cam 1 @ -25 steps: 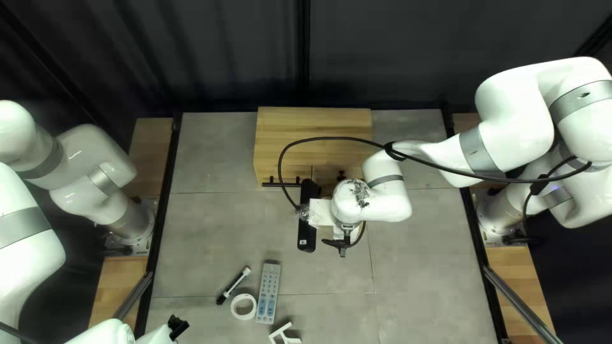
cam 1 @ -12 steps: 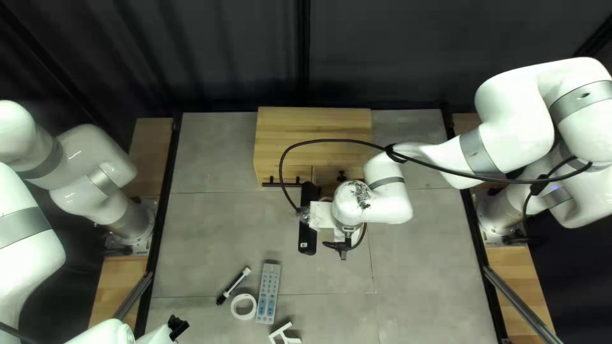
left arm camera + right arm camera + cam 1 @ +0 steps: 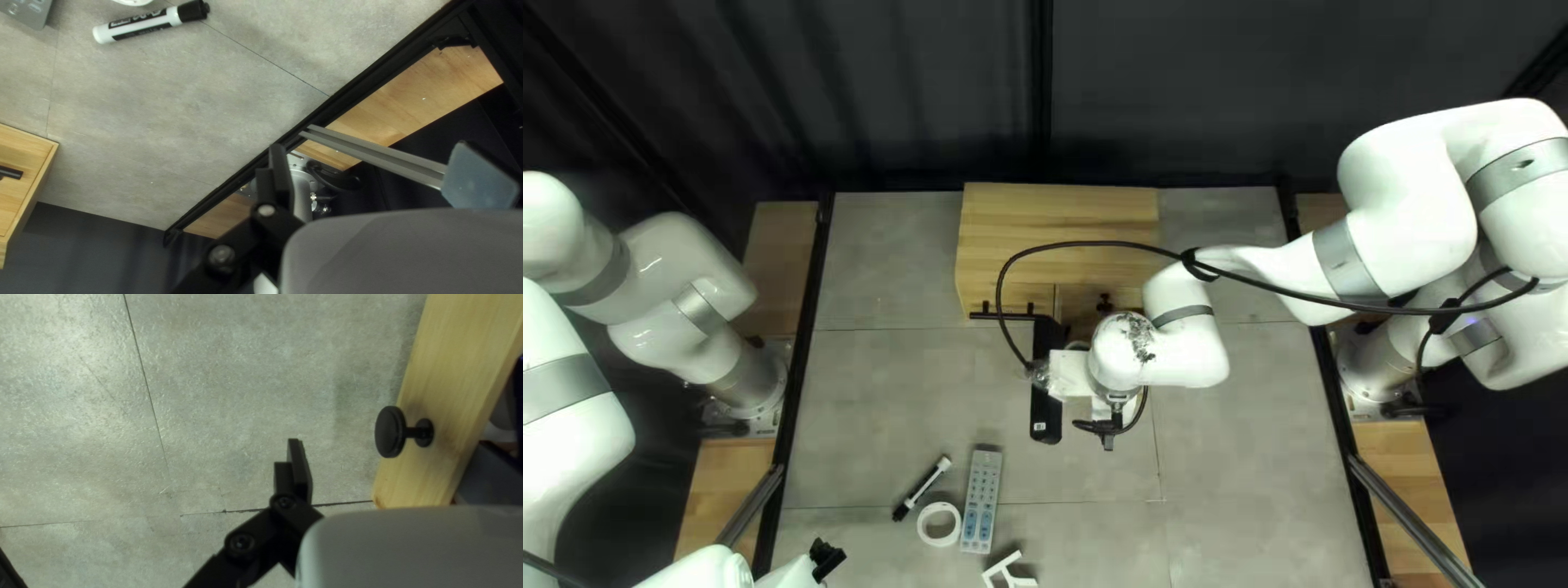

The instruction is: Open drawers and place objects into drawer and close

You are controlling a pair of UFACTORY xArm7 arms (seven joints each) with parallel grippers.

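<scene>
Drawer [image 3: 452,365] looks pulled out from cabinet [image 3: 1056,207], mostly beneath my right arm [image 3: 1187,327]. My right jaws are spread astride its front board, one finger outside, one inside. Placed there, I judge, to pull drawer further open. Left jaws, also spread, near marker [image 3: 924,487], tape roll [image 3: 925,525] and remote [image 3: 981,495]: that side likely does picking. Drawer front: pale wood, black disc on short stem.
</scene>
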